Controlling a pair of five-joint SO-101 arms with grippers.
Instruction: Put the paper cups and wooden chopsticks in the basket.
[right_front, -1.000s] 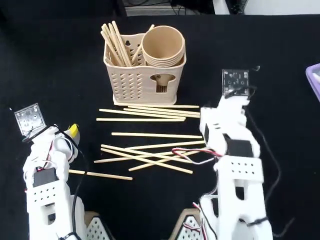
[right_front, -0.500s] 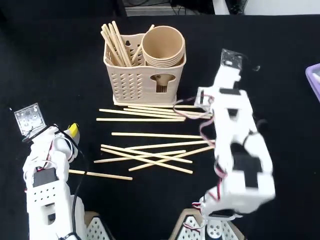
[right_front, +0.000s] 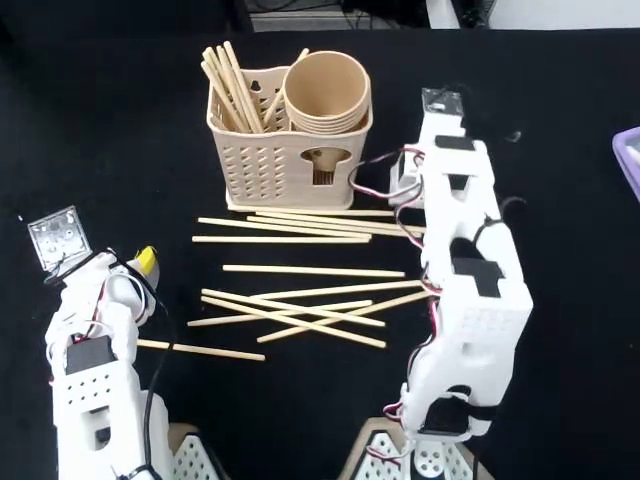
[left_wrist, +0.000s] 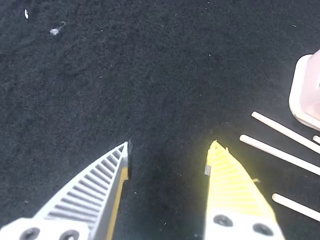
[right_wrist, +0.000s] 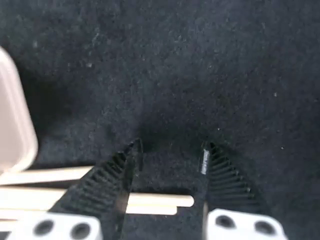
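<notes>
Right wrist view | right hand (right_wrist: 171, 145) spread over round wooden chopsticks (right_wrist: 160, 201) | left hand (left_wrist: 170, 145) spread

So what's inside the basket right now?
A stack of paper cups fills one compartment of the basket; wooden chopsticks stand tilted in the other. Its walls hide their lower ends.

Light's pretty even and comes from overhead in the high view. The black cloth (right_front: 120, 120) just soaks it up, while the basket (right_front: 285, 165) and the left arm (right_front: 95, 360) come out bright. Small glint off the arm's shiny plate (right_front: 58, 238). In the right wrist view, soft shadow sits on the cloth under the right gripper (right_wrist: 171, 146).
</notes>
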